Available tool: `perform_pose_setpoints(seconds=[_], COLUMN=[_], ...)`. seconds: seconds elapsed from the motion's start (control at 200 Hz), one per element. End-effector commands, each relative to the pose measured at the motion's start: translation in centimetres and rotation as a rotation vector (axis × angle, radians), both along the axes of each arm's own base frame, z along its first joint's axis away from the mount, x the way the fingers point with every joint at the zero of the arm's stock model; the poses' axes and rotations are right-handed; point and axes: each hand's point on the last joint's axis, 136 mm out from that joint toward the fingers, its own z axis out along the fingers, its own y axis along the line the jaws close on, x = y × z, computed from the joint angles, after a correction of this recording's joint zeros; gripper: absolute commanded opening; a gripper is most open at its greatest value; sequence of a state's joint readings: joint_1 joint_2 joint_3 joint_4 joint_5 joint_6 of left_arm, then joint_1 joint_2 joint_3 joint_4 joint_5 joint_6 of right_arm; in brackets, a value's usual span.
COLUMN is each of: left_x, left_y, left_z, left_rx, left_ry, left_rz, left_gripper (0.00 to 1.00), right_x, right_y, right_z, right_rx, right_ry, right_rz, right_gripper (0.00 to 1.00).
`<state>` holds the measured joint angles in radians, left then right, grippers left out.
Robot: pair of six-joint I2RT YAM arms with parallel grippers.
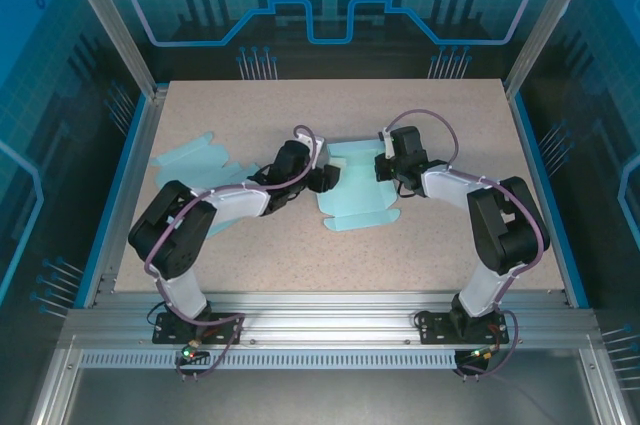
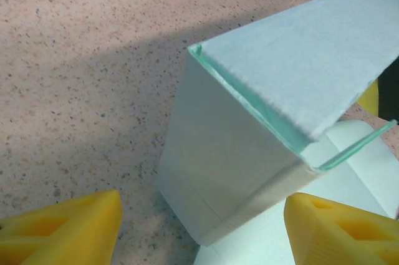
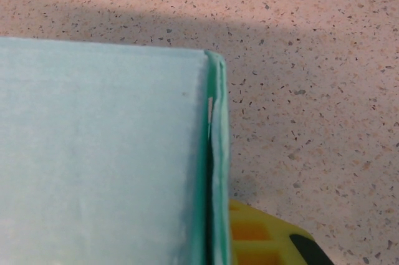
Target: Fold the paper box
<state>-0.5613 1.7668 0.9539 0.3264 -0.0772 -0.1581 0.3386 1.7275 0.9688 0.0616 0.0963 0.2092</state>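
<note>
Seen from above, a speckled beige table (image 1: 400,255) carries a pale teal paper box (image 1: 352,200), partly folded, lying between the two grippers near the middle of the surface; the left gripper (image 1: 322,180) meets the box's left edge and the right gripper (image 1: 385,167) meets its right edge, so the box spans the gap from one set of fingers to the other. A second teal sheet (image 1: 195,160), still flat, lies well beyond the left gripper on its outer side, apart from the box.

From the left wrist camera, the two yellow fingers (image 2: 68,227) stand wide apart at the bottom of the view; a raised wall of the box (image 2: 224,171) stands upright between them, nearer to the right-hand finger than to the left-hand one; the left-hand finger is clear of the paper, with bare table beside it. A top panel (image 2: 299,59) slants over the wall just ahead of the fingertips, and its corner seam is slightly open.

From the right wrist camera, a broad teal panel (image 3: 100,153) lies in front of the fingers; one yellow finger (image 3: 262,240) shows just outside the panel's folded edge (image 3: 218,153); the paper hides the other finger, so I cannot tell whether this gripper is clamped on the box or apart.
</note>
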Motion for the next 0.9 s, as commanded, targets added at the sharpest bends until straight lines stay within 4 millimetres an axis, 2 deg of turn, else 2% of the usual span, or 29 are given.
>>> perform_pose_setpoints(seconds=[0.0, 0.2, 0.395, 0.585, 0.68, 0.815, 0.895], left_x=[1.5, 2.6, 3.6, 4.4, 4.7, 4.8, 4.9], left_y=[0.2, 0.7, 0.5, 0.9, 1.3, 2.1, 2.9], left_z=[0.9, 0.7, 0.3, 0.7, 0.7, 0.5, 0.5], left_rx=[0.053, 0.12, 0.178, 0.21, 0.232, 0.263, 0.268], left_ry=[-0.068, -0.118, -0.158, -0.208, -0.216, -0.214, -0.207], left_rz=[0.033, 0.069, 0.109, 0.187, 0.226, 0.301, 0.37], left_gripper=[0.69, 0.67, 0.58, 0.38, 0.33, 0.19, 0.15], right_x=[0.2, 0.2, 0.1, 0.1, 0.2, 0.2, 0.1], right_y=[0.9, 1.0, 1.1, 1.2, 1.2, 1.2, 1.3], right_z=[1.7, 1.6, 1.6, 1.8, 1.9, 2.0, 1.9], right_rx=[0.039, 0.04, 0.043, 0.047, 0.048, 0.052, 0.055], right_ry=[-0.034, -0.031, -0.031, -0.036, -0.038, -0.04, -0.037], right_rz=[0.022, 0.025, 0.03, 0.032, 0.032, 0.034, 0.033], right_gripper=[0.11, 0.1, 0.11, 0.11, 0.11, 0.11, 0.11])
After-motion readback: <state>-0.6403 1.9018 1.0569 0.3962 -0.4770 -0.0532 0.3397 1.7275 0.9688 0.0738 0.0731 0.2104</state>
